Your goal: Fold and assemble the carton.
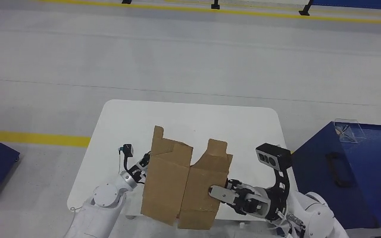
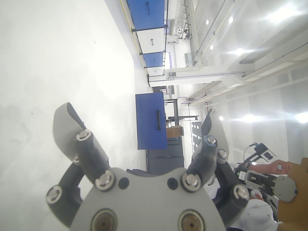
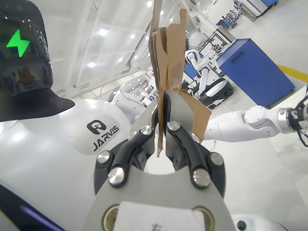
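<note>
The brown carton (image 1: 184,184) is held up off the white table (image 1: 190,125) near its front edge, partly unfolded, with flaps sticking up at its far side. My right gripper (image 1: 215,191) is shut on the carton's lower right panel. In the right wrist view the carton (image 3: 168,56) shows edge-on, pinched between the fingers of the right gripper (image 3: 161,102). My left gripper (image 1: 143,163) sits just beside the carton's left edge. In its own view the left gripper (image 2: 138,111) is open with nothing between its fingers, and a corner of the carton (image 2: 299,169) shows off to the side.
A blue cabinet (image 1: 339,172) stands on the floor right of the table, with a clear plastic holder (image 1: 350,130) on top. The far half of the table is bare. Another white robot (image 3: 204,73) stands far off in the room.
</note>
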You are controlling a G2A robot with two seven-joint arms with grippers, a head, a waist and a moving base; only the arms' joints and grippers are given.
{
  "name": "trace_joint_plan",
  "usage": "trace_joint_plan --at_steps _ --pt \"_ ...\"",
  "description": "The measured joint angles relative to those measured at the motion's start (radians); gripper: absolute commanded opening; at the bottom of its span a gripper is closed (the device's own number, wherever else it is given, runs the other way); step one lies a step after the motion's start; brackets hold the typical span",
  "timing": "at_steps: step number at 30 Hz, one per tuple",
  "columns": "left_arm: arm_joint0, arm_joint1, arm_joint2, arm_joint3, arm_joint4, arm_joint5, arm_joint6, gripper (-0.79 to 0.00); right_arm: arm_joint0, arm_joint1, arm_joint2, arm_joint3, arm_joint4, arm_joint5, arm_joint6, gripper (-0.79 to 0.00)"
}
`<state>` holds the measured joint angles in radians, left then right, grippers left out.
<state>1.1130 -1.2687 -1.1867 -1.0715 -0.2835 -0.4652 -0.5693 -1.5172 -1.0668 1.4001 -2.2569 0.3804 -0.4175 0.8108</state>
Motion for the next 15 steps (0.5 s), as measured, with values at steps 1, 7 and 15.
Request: trace_joint_plan --at_steps 1,7,15 --pt "0.000 0.000 0.000 0.000 0.000 0.000 0.000 0.000 0.001 0.000 0.002 -0.012 -0.017 0.003 -0.015 -0.785" --pt "0.000 0.000 0.000 0.000 0.000 0.000 0.000 0.000 0.003 -0.001 0.004 -0.016 -0.026 0.001 -0.025 -0.785" --pt "0.000 0.000 0.000 0.000 0.000 0.000 0.000 0.000 0.003 -0.001 0.004 -0.016 -0.026 0.001 -0.025 -0.785"
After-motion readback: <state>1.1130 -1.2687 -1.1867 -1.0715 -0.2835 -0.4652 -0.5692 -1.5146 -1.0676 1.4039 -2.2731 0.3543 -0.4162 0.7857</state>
